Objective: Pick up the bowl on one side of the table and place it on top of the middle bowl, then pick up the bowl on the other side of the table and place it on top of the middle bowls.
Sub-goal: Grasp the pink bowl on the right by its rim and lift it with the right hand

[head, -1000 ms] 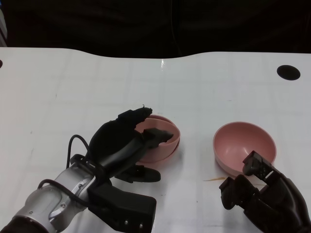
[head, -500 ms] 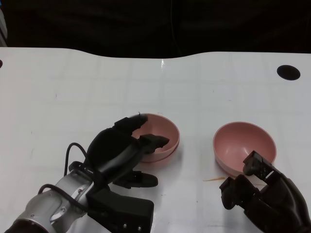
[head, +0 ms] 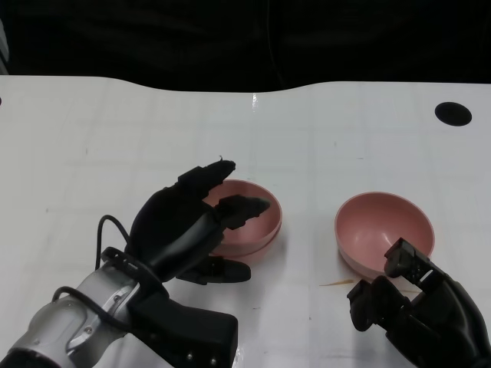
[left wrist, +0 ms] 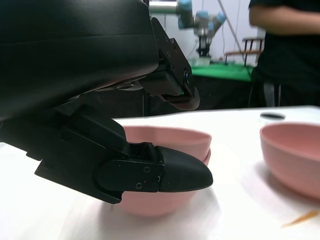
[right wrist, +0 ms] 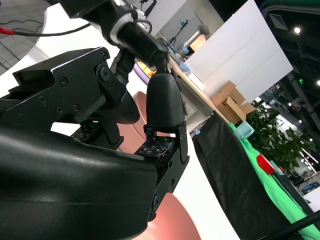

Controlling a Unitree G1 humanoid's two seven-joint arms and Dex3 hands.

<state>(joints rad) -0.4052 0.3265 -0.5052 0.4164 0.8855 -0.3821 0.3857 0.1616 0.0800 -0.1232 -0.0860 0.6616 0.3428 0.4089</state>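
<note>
The smooth, round pink side bowl sits on the white table just beyond the right hand, whose fingers are apart and empty. The left hand, fingers spread, hovers at the stacked middle bowls, holding nothing.

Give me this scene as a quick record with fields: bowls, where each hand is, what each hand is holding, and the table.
stacked bowls: two pink bowls nested, mid-table
side bowl: single pink bowl, to the stack's right, apart from it
left hand: open, fingers spread over the stack's near rim, holding nothing
right hand: fingers curled, just short of the side bowl's near rim, holding nothing
table: white
stacking: one bowl done, side bowl not yet
</note>
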